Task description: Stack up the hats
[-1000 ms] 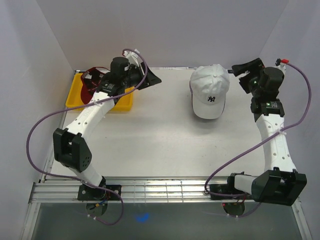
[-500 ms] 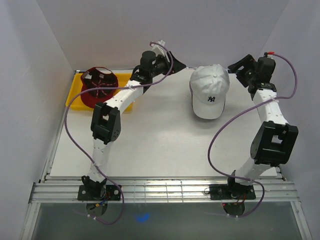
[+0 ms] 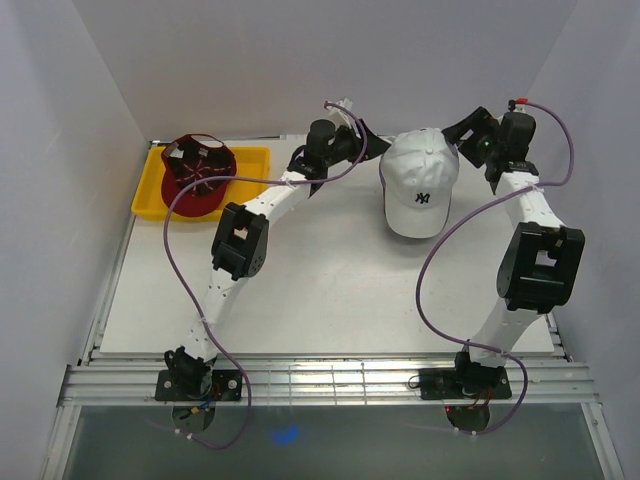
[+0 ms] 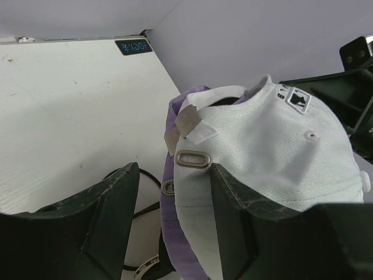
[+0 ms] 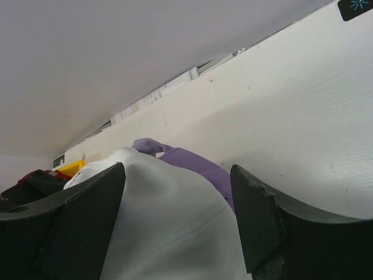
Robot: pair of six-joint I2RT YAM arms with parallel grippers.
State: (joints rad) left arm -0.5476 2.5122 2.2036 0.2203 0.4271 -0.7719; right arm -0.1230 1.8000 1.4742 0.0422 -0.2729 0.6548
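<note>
White hat (image 3: 418,185) is sitting over lavender hat (image 4: 172,201) on worktop (image 3: 300,270). Left gripper (image 4: 172,168) is hovering spread, the hats' rear just ahead between its jaws. Right gripper (image 5: 176,169) is hovering spread over the crown from the opposite side, probably bracketing the pair for a two-sided lift.

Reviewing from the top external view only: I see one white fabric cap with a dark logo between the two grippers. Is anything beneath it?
Observer: Yes. The left wrist view shows a lavender fabric cap nested under the white cap.
Operator: Are the left gripper's jaws open or shut?
Observer: The left gripper is open, with the white cap's metal strap buckle showing between its fingers.
</note>
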